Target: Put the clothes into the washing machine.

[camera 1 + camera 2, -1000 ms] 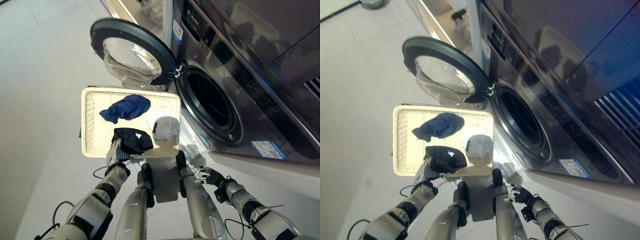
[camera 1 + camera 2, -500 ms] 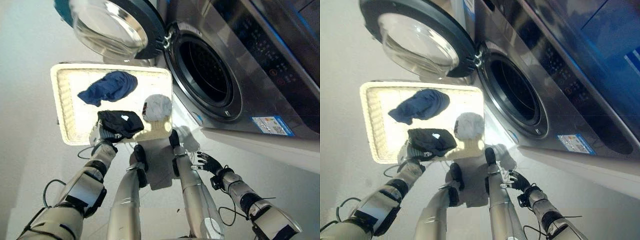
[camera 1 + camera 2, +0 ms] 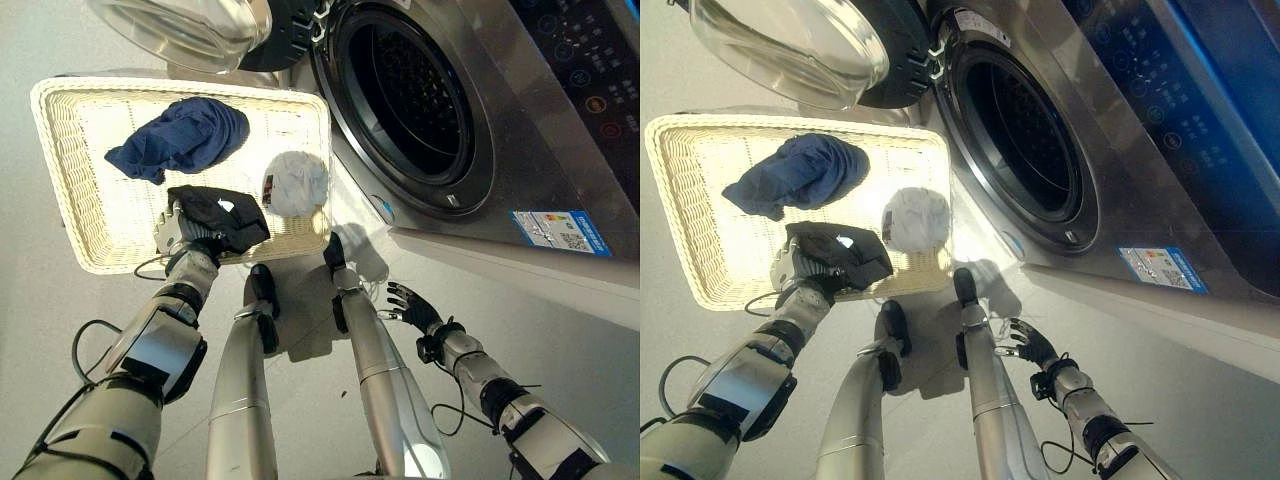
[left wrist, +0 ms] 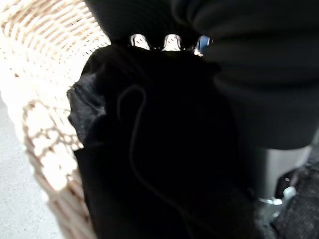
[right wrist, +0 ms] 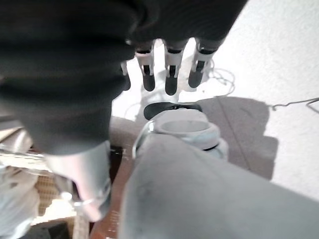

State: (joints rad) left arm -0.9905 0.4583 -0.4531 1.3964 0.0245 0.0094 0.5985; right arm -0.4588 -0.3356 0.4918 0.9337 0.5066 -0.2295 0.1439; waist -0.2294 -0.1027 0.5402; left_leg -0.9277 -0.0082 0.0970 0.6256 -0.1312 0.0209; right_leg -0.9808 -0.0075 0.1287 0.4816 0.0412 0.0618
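1. The washing machine (image 3: 520,150) has a smooth, glossy grey metal-look front; its door (image 3: 190,25) is clear, shiny glass in a dark plastic ring.
2. The drum (image 3: 415,85) inside looks like perforated metal.
3. The basket (image 3: 60,170) is pale woven wicker, rough and matt.
4. The black garment (image 3: 225,215), blue garment (image 3: 180,135) and white garment (image 3: 295,185) are soft, matt, crumpled cloth.
5. The floor (image 3: 590,340) is smooth, pale and faintly sheeny.

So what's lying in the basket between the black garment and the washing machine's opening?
A crumpled white garment, near the woven cream basket's corner closest to the drum opening, beside the black garment; both eye views show it.
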